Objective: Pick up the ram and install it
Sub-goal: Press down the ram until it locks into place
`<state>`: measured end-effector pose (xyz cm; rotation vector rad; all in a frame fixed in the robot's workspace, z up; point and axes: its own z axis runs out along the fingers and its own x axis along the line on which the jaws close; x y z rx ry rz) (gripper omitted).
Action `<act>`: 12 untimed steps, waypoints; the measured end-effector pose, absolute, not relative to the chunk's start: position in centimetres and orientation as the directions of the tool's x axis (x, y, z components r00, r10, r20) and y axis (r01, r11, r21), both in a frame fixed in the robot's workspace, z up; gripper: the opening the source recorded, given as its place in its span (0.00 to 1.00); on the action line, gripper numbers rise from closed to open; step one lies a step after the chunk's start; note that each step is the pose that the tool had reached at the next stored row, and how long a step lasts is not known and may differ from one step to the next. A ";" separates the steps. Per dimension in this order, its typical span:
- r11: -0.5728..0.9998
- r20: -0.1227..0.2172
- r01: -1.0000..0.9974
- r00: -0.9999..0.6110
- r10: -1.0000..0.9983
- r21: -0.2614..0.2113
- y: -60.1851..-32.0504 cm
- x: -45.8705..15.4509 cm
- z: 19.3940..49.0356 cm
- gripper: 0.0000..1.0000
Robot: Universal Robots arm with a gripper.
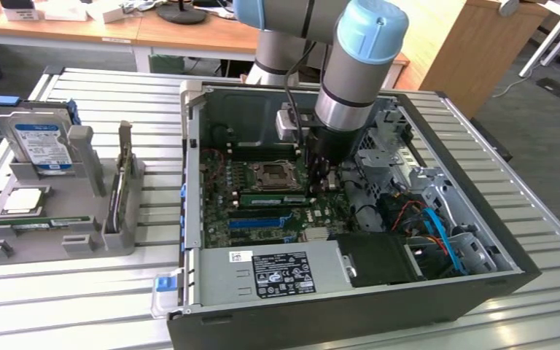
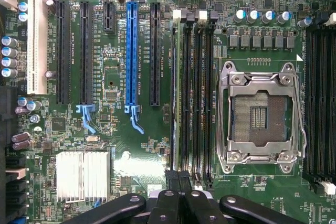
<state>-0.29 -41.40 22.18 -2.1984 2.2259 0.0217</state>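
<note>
Motherboard (image 2: 131, 150): glossy green board, glare patch near finned bare-metal heatsink (image 2: 83, 176). Card slots: matt black plastic, one glossy blue (image 2: 131, 56), one white (image 2: 37, 43). Processor socket frame (image 2: 261, 119): shiny stamped metal. Ram (image 2: 177, 98) in slot: thin green board, edge-on. Gripper (image 2: 178, 195): smooth black plastic-looking fingers, slight sheen. Computer case (image 1: 358, 292): dark matt painted metal outside, bare grey steel inside. Table (image 1: 76, 306): ribbed light metal, satin. Holder tray (image 1: 114, 219): matt grey plastic. Far desk (image 1: 114, 29): wood.

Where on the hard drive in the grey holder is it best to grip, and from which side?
Probably the top edge, from straight above. The hard drive stands upright in the grey holder, lower part in its slot, so the top is free; close across label face and back.
</note>
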 end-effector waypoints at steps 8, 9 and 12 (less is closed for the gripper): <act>0.013 -0.019 -1.000 -0.013 -1.000 0.002 -41.4 -0.2 23.1 0.11; 0.012 -0.019 -1.000 -0.013 -1.000 0.002 -41.4 -0.2 23.3 0.11; 0.013 -0.019 -1.000 -0.013 -1.000 0.002 -41.4 -0.2 23.7 0.11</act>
